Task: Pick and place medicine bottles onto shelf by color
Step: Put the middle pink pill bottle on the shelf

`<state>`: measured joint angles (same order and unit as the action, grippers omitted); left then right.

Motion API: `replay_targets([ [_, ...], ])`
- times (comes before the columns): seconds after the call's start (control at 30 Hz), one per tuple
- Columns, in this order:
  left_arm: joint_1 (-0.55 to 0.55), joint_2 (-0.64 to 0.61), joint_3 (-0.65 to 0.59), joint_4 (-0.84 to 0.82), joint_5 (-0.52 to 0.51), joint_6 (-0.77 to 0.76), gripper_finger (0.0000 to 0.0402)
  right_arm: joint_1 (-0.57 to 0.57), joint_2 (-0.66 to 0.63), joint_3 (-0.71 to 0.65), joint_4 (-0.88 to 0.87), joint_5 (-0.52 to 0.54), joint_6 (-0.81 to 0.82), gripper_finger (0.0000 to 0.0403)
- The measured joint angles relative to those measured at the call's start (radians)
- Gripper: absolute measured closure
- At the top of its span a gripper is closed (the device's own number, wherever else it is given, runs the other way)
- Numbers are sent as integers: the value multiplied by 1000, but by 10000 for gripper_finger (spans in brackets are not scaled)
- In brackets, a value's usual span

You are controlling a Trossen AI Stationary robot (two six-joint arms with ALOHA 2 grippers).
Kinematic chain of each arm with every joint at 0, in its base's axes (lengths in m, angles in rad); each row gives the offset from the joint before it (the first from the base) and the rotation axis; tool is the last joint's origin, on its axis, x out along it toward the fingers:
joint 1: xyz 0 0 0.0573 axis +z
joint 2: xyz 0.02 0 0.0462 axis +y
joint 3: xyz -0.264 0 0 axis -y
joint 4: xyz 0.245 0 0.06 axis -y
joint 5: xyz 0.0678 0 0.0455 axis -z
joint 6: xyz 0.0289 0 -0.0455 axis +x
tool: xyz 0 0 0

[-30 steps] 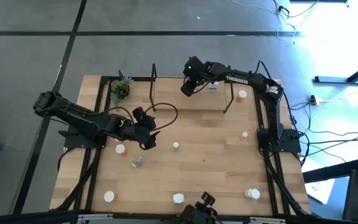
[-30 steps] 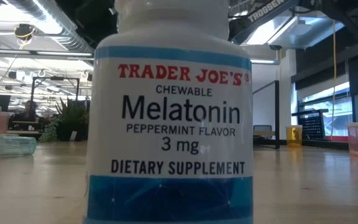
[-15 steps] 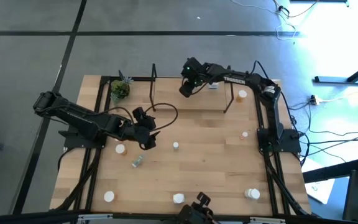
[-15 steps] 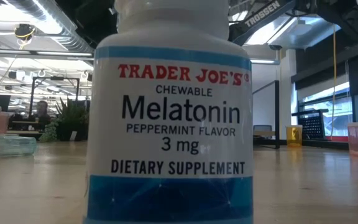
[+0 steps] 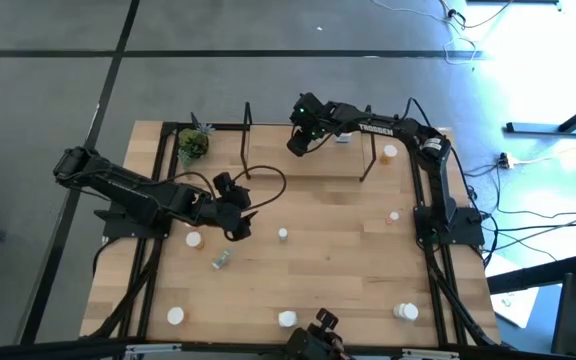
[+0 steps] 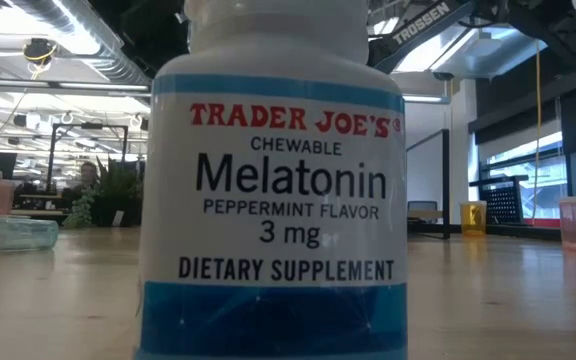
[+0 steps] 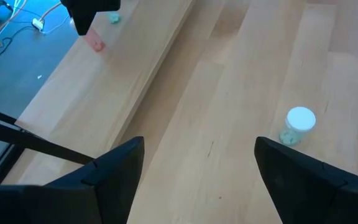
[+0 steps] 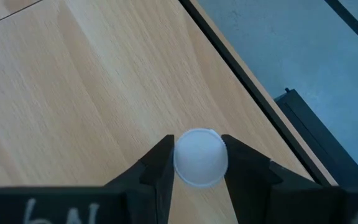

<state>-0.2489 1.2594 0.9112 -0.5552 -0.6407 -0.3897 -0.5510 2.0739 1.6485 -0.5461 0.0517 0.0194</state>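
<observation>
**Right arm at shelf with bottle, left arm parked mid-table**

Right gripper [image 5: 299,143] sits upper centre of the high view, over the shelf [image 5: 268,152]. Its wrist view shows the fingers [image 8: 158,167] clamped either side of a white-capped bottle [image 8: 199,157], cap up, above the board near its far edge. Judging by that, it's placing, fingers not let go yet. Body colour is hidden under the cap, so I can't say which colour group this is.

Left gripper [image 5: 236,226] is left of centre in the high view, over bare table. Its wrist view shows the fingers [image 7: 114,167] spread wide with nothing between them. A pale green bottle [image 7: 298,125] stands upright ahead of it, probably the next pick.

Remaining bottles are scattered: one on its side [image 5: 221,260] lower left of centre, one white cap [image 5: 194,240] just beside the left gripper, three along the bottom edge, a few on the right side.

View differences:
- High view gives layout, not grip state.
- Wrist views settle the grips.
- Low view is almost fully blocked by a melatonin bottle [image 6: 273,200] right at the lens; an orange bottle [image 6: 473,217] and a pinkish one [image 6: 573,220] show at far right, others at far left.
</observation>
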Motion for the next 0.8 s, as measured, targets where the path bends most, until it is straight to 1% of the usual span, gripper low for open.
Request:
replay_targets([
  [0.4, 0, 0, 0, 0, 1, 0, 101, 0, 4, -3, -8, 0, -24, 220],
  [0.67, 0, 0, 0, 0, 1, 0, 101, 0, -5, -3, 2, 2, -27, 215],
  [0.8, 0, 0, 0, 0, 2, 0, 98, 0, -25, -1, 5, 34, -28, 215],
])
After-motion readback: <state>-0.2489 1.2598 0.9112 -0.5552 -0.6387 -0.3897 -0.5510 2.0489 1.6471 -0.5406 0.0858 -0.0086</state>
